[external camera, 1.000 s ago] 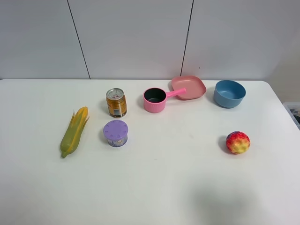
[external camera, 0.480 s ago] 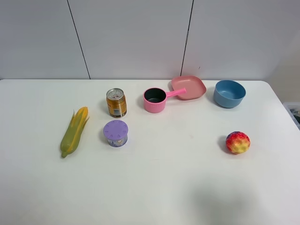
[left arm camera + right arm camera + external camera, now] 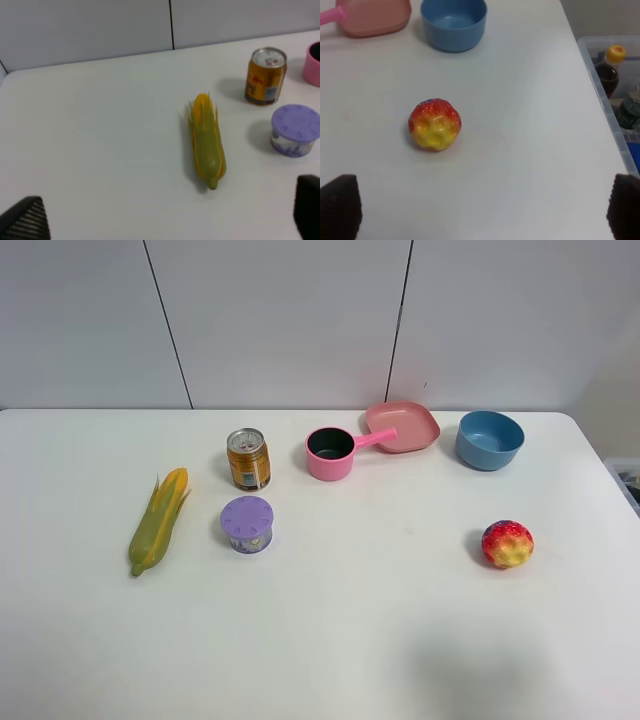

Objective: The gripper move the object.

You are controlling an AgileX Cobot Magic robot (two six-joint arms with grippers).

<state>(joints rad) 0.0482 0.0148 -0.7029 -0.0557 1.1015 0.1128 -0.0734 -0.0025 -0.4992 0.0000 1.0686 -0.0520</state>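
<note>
A white table point(image 3: 330, 640) fills the high view, its near part bare, with no robot arm showing in that view. Nearest on the right side sits a bumpy red and yellow ball point(image 3: 507, 543); the right wrist view shows it lying alone on the table, ahead of the right pincer point(image 3: 485, 212), whose two dark fingertips point(image 3: 340, 202) stand wide apart at the picture's lower corners and hold nothing. On the left side lies the toy corn cob point(image 3: 158, 520), flat on the table, its green husk end nearer the camera and its yellow kernel end pointing away toward the wall. The left wrist view shows the cob resting free, ahead of the left pincer point(image 3: 165, 217), whose dark fingertips point(image 3: 27, 220) are also spread wide and touch nothing. Just to the right of the cob, a little apart from it, stands a short purple lidded tub point(image 3: 247, 524). Just behind the tub stands an upright orange drink can point(image 3: 248, 458) with a silver top. Farther right, at about the same depth, is a small pink pot point(image 3: 331, 453) with a dark inside, its handle reaching back to the right toward a pink square plate point(image 3: 403, 426). To the right of the plate sits a blue bowl point(image 3: 489, 439). Beyond the table's right edge, the right wrist view shows a clear bin point(image 3: 615, 100) holding bottles. Behind everything rises a pale panelled wall point(image 3: 300, 320).
</note>
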